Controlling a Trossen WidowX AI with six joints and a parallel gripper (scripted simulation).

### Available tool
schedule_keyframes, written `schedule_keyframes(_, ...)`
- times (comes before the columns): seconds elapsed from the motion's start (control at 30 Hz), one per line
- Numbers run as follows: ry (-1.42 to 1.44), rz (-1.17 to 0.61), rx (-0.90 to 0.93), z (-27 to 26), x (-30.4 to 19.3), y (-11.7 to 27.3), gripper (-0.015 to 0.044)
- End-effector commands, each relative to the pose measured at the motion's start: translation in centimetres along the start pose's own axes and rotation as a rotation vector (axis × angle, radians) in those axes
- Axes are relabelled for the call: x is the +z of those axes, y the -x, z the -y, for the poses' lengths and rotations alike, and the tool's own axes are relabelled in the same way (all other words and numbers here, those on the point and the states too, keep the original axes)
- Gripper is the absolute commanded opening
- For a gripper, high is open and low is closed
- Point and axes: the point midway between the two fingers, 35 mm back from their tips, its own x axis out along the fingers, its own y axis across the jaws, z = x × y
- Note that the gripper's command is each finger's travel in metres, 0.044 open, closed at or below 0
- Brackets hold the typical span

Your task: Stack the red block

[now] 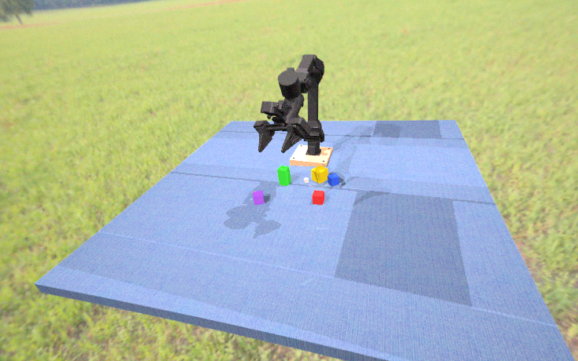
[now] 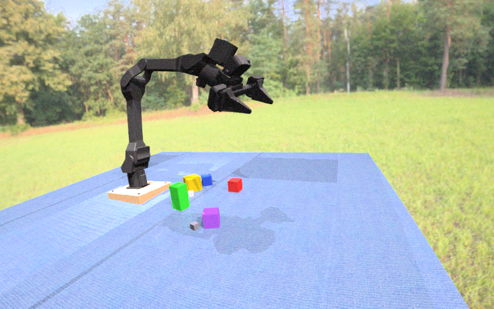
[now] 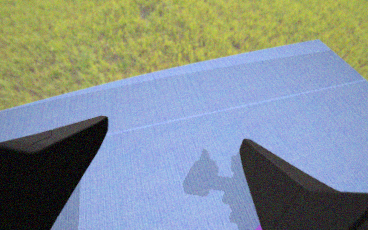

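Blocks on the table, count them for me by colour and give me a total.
Green: 1
Yellow: 1
Blue: 1
Red: 1
Purple: 1
Grey, tiny: 1
White, tiny: 1
Total: 7

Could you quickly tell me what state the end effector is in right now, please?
End effector: open, holding nothing, high above the table.

My wrist view cuts off the small purple cube (image 3: 258, 228), a sliver at its bottom edge, my black finger (image 3: 300, 192) bases cropped too.
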Motion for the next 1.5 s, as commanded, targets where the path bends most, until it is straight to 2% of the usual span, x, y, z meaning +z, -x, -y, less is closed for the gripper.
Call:
schedule_keyframes(0.0, 0.093, -0.188, -0.001, -0.7, -4.1, -1.0, 0.0440)
schedule_keyframes(0.23, 0.262, -0.589, -0.004, -1.2, -12.6, -0.8, 0.0440)
schedule_keyframes(0.43, 0.380, -0.933, -0.004, -1.1, -18.6, 1.6, 0.0440)
schedule_keyframes(0.5, 0.399, -0.999, -0.004, -1.2, -19.8, 2.5, 0.0440)
schedule_keyframes(0.73, 0.404, -1.017, -0.004, -1.2, -20.6, 2.7, 0.0440)
schedule_keyframes(1.0, 0.404, -1.017, -0.004, -0.5, -24.3, 0.3, 0.0440)
schedule_keyframes(1.47, 0.404, -1.017, -0.003, -0.3, -25.6, -0.5, 0.0440)
